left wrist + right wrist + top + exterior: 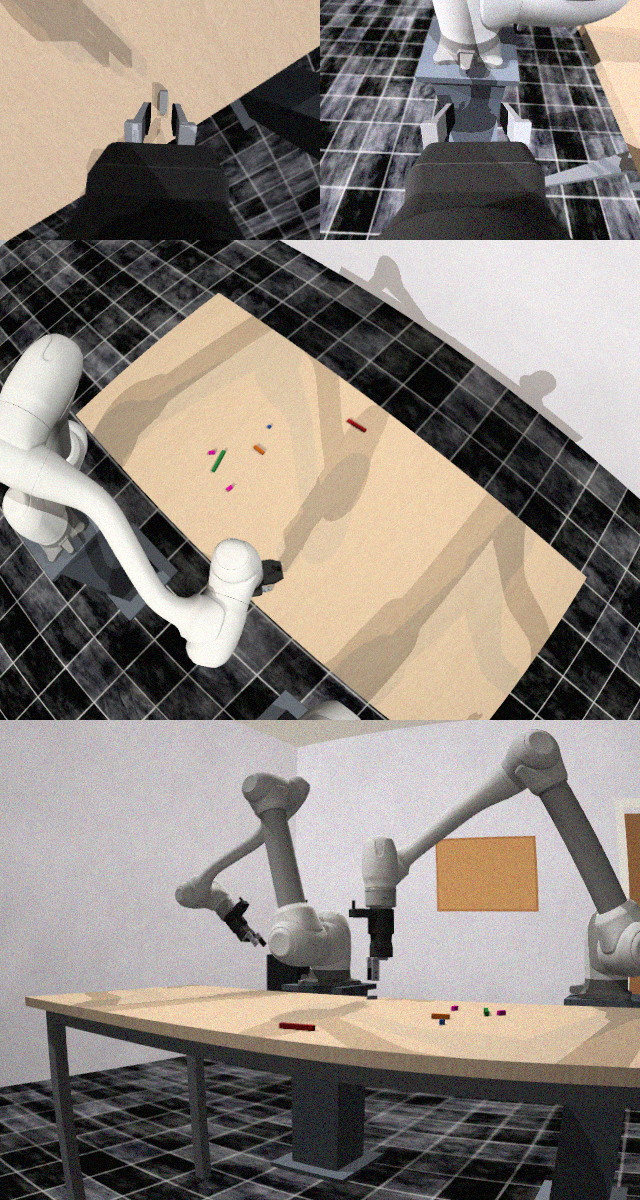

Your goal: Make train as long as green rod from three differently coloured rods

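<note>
The grey rod [163, 102] lies flat on the table near its edge, ahead of the fingers in the left wrist view. My left gripper [161, 112] [372, 977] is partly open, pointing down above it, nothing between the fingers. My right gripper [477, 112] [260, 941] is open and empty, off the table. The orange rod [258, 449] [440, 1016] lies near the blue rod [269, 426] [442, 1022], apart from it. The green rod [218, 460] [486, 1011] lies left of them in the top view. No rods are joined end to end.
One magenta rod [211, 452] [500, 1012] lies close beside the green rod; another magenta rod [230, 488] [454, 1007] lies nearby. A red rod [356, 425] [297, 1026] lies near the table's far edge in the top view. The right arm's base stands beside the table [423, 529].
</note>
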Controlling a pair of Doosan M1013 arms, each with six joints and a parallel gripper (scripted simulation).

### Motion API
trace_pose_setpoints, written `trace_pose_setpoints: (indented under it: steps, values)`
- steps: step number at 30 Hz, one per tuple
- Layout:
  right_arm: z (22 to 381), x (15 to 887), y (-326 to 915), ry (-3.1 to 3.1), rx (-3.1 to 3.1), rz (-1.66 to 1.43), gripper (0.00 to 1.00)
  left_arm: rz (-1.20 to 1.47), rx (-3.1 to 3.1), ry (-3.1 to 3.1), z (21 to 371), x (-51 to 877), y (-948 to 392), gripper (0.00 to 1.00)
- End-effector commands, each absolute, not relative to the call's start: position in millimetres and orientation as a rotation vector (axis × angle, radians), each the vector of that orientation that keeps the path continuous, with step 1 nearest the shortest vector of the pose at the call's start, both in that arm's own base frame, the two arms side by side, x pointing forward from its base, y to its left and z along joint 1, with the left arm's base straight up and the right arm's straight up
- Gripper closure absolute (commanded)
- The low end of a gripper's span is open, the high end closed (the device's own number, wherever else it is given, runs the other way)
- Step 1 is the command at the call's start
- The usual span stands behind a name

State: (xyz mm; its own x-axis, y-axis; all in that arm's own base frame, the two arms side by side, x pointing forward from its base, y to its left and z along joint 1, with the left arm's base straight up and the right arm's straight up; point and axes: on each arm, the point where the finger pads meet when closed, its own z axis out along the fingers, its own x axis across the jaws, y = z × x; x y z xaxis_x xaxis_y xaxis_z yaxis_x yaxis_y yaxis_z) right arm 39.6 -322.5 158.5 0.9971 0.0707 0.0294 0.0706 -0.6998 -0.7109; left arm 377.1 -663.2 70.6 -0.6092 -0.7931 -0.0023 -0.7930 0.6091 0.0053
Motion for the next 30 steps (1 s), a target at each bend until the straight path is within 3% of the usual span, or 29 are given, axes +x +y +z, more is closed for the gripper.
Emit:
trace_pose_setpoints:
  steps: [1, 30]
  values:
    - [159, 42, -322, -0.093, -2.354, -0.013, 0.0, 0.001, 1.381, -2.822, 65, 376, -666, 0.46]
    - [159, 42, -322, -0.093, -2.354, -0.013, 0.0, 0.003, 1.381, -2.822, 35, 376, -666, 0.46]
